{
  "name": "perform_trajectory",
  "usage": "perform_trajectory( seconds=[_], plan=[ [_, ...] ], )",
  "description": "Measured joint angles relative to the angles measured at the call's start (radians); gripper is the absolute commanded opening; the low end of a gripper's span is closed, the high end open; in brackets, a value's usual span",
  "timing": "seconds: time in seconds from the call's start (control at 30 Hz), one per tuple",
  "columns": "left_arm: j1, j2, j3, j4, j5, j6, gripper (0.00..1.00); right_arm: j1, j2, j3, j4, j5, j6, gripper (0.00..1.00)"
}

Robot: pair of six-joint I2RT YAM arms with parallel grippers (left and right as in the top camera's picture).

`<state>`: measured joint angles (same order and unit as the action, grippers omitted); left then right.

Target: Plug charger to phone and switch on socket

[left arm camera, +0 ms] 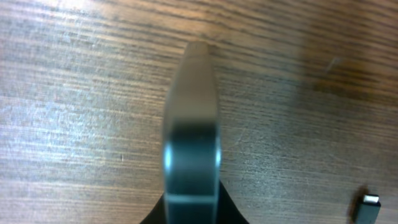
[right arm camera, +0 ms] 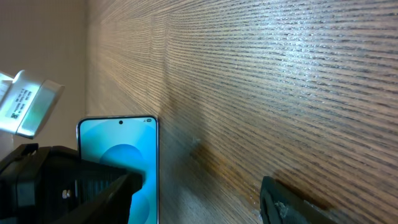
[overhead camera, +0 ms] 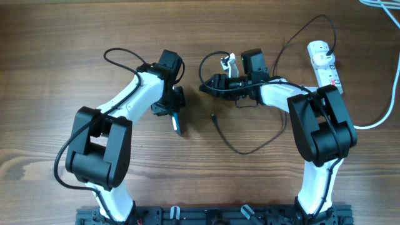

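The left hand (overhead camera: 174, 114) was closed on the phone (overhead camera: 177, 124), pinching it across its thin body so that it stood on edge, with the lit blue side turned toward the right arm. From overhead the phone showed only as a narrow blue sliver sticking out below the hand, left of the table's (overhead camera: 62, 62) middle. The left wrist view saw it edge-on as a blurred grey and dark strip up the centre of the picture. Whether its lower edge touched the wood or hung just above it could not be told. The right hand (right arm camera: 202, 183) lay on its side near the middle of the table, pointed toward the phone. Its jaws stood well apart with only bare wood between them, gripping nothing. Its camera caught the phone's turquoise screen face-on, partly behind one of its own fingers (right arm camera: 74, 186). The charger (overhead camera: 250, 150) lay loose on the table between the two arms. Its small plug tip (overhead camera: 214, 116) rested on the wood, near the phone but apart from it and in neither hand. From there the cable curved under the right arm and looped up toward the socket (overhead camera: 325, 65) at the far right. The exact joint there was too small to make out. The socket's white cord (overhead camera: 381, 119) ran off the right edge.
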<state>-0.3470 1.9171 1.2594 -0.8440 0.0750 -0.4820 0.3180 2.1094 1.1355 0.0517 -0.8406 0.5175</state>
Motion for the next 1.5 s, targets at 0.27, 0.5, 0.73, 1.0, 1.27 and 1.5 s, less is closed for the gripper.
perform_trajectory(
  seconds=[0.27, 0.5, 0.73, 1.0, 1.27, 1.5],
  plan=[
    [0.01, 0.0, 0.0, 0.007, 0.032, 0.001, 0.04, 0.0, -0.019, 0.037, -0.166, 0.066, -0.031, 0.52],
    [0.164, 0.0, -0.01, 0.176, 0.466, 0.04, 0.04, -0.001, -0.148, 0.262, -0.705, 0.336, -0.255, 0.49],
    [0.251, 0.0, -0.01, 0.257, 0.695, 0.055, 0.04, 0.042, -0.18, 0.256, -0.861, 0.505, -0.411, 0.45],
    [0.285, 0.0, -0.01, 0.249, 0.728, 0.055, 0.04, 0.255, -0.18, 0.159, -0.863, 0.683, -0.456, 0.35],
    [0.285, 0.0, -0.01, 0.246, 0.735, 0.055, 0.04, 0.289, -0.183, 0.048, -0.765, 0.784, -0.459, 0.16],
    [0.285, 0.0, -0.01, 0.245, 0.735, 0.055, 0.04, 0.282, -0.189, 0.035, -0.753, 0.96, -0.383, 0.07]
  ],
)
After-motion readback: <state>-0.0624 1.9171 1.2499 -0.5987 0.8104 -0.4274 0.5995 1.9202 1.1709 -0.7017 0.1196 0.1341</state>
